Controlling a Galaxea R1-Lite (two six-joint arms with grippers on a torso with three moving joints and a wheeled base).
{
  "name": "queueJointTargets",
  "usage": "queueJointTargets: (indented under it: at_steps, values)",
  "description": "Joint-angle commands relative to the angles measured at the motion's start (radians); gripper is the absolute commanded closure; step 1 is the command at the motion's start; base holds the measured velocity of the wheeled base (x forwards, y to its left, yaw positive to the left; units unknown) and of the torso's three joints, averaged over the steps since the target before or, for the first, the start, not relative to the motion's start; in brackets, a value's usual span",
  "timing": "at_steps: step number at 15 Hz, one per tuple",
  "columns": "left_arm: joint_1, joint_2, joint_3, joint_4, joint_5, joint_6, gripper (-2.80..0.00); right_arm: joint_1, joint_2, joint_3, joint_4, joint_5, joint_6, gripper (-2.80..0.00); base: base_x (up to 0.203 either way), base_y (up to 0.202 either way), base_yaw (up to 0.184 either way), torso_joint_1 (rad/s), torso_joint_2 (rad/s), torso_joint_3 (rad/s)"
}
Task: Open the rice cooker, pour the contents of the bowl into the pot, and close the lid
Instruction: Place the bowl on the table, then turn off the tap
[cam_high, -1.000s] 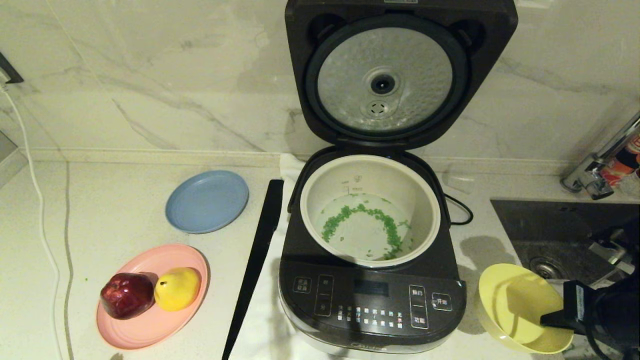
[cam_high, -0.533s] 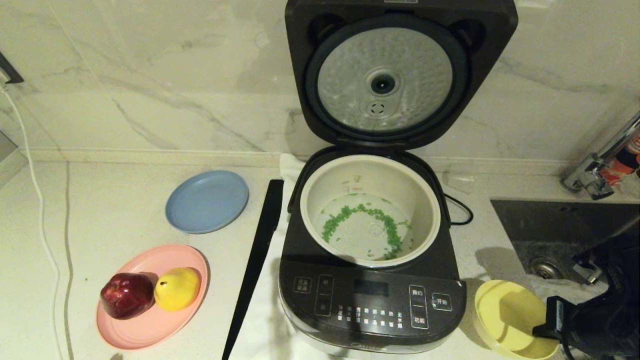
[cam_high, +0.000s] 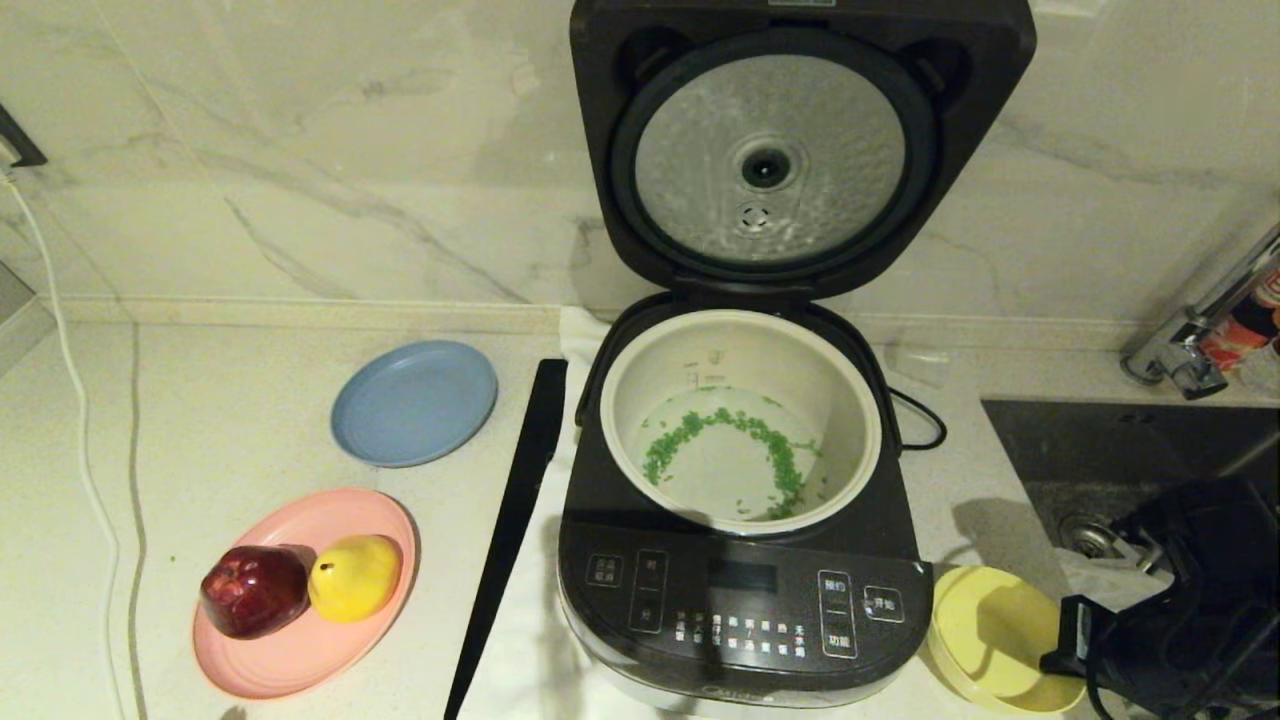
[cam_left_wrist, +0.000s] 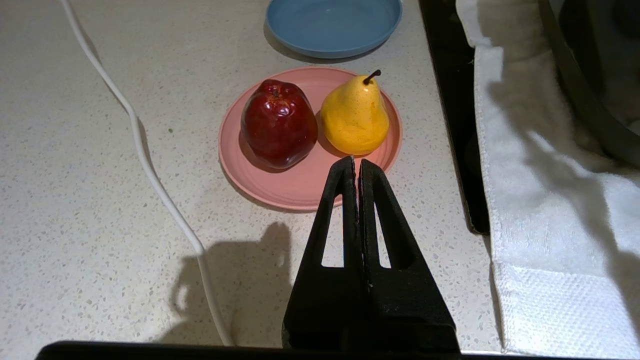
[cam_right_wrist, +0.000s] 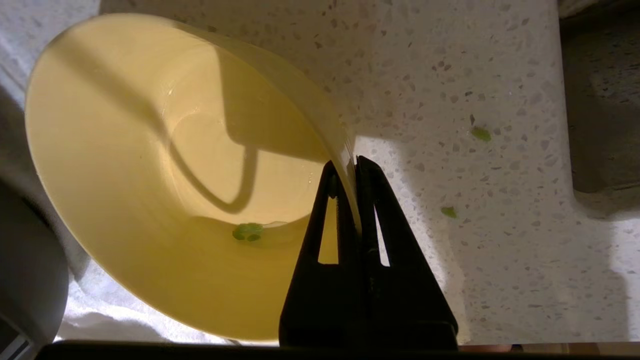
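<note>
On your worktop (cam_high: 230, 420) the rice cooker (cam_high: 745, 610) is standing with the lid (cam_high: 800, 140) swung fully upright, and the pot (cam_high: 740, 420) inside is holding the green contents (cam_high: 770, 450) in a ring on its floor. You are seeing the bowl (cam_high: 985, 630) sitting low just right of the cooker's front corner, with the right pincer (cam_right_wrist: 350, 167) clamping its rim, one finger inside and one outside, and a couple of green bits (cam_right_wrist: 248, 231) lying in its bottom. The left pincer (cam_left_wrist: 356, 162) is hovering fully closed, gripping nothing, near the pink plate (cam_left_wrist: 300, 185) carrying an apple (cam_left_wrist: 277, 122) and a pear (cam_left_wrist: 355, 117).
</note>
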Motion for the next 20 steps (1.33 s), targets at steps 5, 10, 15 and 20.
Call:
queueJointTargets:
  at_steps: [5,10,15,20]
  values:
    - [0.000,-0.001,0.008,0.000,0.000,0.001,0.00,0.000,-0.041,-0.002,0.004,0.000,0.010,-2.80,0.000,0.000,0.000,0.000,0.00,0.000]
    - [0.000,-0.001,0.009,0.000,0.000,0.001,0.00,-0.001,-0.281,-0.023,0.075,-0.002,0.011,-2.80,0.000,0.000,0.000,0.000,0.00,0.000]
    - [0.000,-0.001,0.009,0.000,0.000,0.001,0.00,-0.154,-0.408,-0.161,0.262,-0.063,0.000,0.00,0.000,0.000,0.000,0.000,0.00,0.000]
    - [0.000,-0.001,0.009,0.000,0.000,0.001,0.00,-0.297,-0.368,-0.190,0.210,-0.206,-0.008,0.00,0.000,0.000,0.000,0.000,0.00,0.000]
